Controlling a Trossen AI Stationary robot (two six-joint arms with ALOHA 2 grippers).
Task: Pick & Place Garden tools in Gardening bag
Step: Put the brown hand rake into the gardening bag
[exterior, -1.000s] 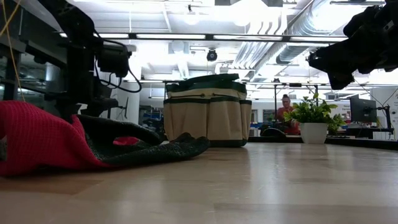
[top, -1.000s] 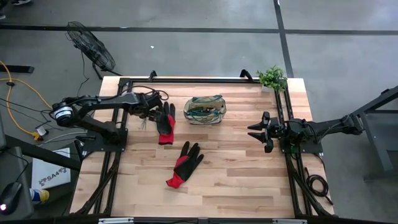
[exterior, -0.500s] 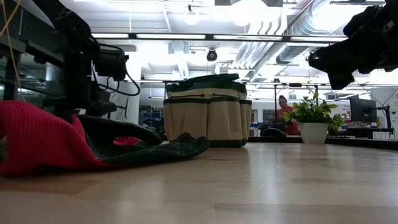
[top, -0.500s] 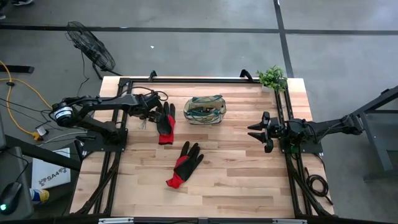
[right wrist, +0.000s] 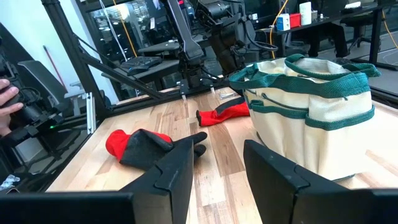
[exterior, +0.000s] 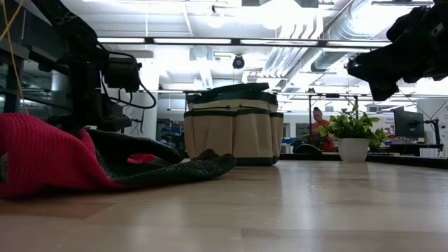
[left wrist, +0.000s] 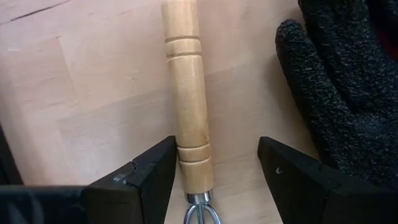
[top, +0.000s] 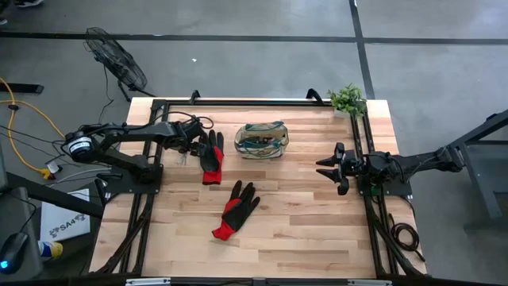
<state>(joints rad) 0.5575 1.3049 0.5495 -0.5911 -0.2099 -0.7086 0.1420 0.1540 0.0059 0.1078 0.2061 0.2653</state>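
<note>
A small rake with a wooden handle [left wrist: 186, 106] lies flat on the table at the far left, its metal end [top: 183, 156] showing beside the arm. My left gripper [left wrist: 217, 158] [top: 193, 143] is open and low over it, one finger on each side of the handle near its metal collar. A black-and-red glove [top: 211, 156] lies flat just right of it; its dark fingers also show in the left wrist view [left wrist: 342, 81]. A second glove [top: 236, 208] lies mid-table. The olive-tan bag [top: 261, 139] stands upright at the far middle. My right gripper [top: 329, 168] [right wrist: 217, 158] waits open at the right. My left gripper comes from above, its fingers across the rake's handle near the collar end [left wrist: 193, 165]. One finger [left wrist: 155, 174] stands right at the handle's side; I cannot tell whether it touches. The other finger is clear of it. The rake lies flat on the table.
A green potted plant [top: 348, 98] stands at the far right corner. A black frame [top: 254, 102] runs around the table. Most of the near half of the table is bare wood [top: 302, 238]. A person [exterior: 321, 120] shows in the room behind.
My left gripper has moved a little lower, over the rake. Nothing else has moved.
</note>
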